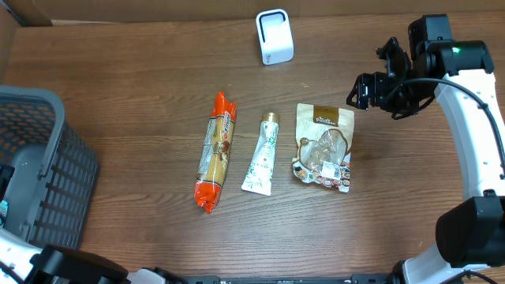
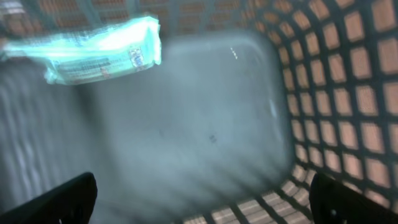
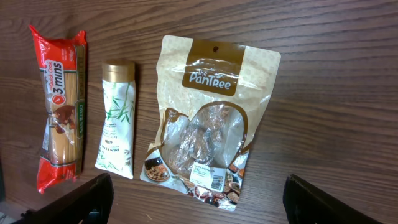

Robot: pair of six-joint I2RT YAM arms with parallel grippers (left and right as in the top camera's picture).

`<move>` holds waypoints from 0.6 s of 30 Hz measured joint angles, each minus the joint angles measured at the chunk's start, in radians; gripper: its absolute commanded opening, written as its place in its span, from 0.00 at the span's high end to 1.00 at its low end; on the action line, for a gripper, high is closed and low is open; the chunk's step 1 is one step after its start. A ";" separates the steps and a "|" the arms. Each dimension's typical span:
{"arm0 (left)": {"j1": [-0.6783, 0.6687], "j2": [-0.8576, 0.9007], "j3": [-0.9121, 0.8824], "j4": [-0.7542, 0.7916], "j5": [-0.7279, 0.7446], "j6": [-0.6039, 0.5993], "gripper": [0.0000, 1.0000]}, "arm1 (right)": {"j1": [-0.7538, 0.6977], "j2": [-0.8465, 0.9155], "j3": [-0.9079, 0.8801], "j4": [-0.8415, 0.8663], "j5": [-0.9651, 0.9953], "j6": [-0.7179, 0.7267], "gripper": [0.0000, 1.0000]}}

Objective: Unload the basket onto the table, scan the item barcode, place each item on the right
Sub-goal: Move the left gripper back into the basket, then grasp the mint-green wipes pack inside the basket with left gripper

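Three items lie in a row on the wooden table: a red-ended pasta packet (image 1: 216, 151) (image 3: 62, 106), a white tube with a gold cap (image 1: 263, 153) (image 3: 117, 121) and a brown snack pouch (image 1: 324, 147) (image 3: 211, 106). The pouch has a white barcode label (image 3: 208, 176) near its lower edge. The white scanner (image 1: 274, 36) stands at the back. My right gripper (image 1: 361, 91) (image 3: 198, 186) hovers open above the table, just right of the pouch's top, holding nothing. My left gripper (image 2: 202, 193) is open inside the grey basket, empty.
The grey mesh basket (image 1: 47, 158) (image 2: 348, 93) sits at the left table edge. A teal packet (image 2: 99, 50) lies on the basket floor, away from the left fingers. Cardboard walls line the back of the table.
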 measured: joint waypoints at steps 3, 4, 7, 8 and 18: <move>0.000 -0.001 -0.061 0.110 -0.046 0.091 0.00 | 0.000 0.000 0.000 0.000 0.000 0.000 0.12; 0.000 -0.001 -0.082 0.138 -0.065 0.124 0.00 | 0.000 0.000 0.000 0.000 0.000 0.000 0.12; 0.000 -0.002 -0.139 0.222 -0.122 0.232 0.00 | 0.000 0.000 0.000 0.001 0.000 0.000 0.12; 0.000 -0.002 -0.156 0.254 -0.136 0.275 0.01 | 0.000 0.000 0.000 0.003 0.001 0.000 0.12; 0.000 0.008 -0.219 0.381 -0.171 0.630 0.07 | 0.000 0.000 0.000 0.013 0.018 0.000 0.12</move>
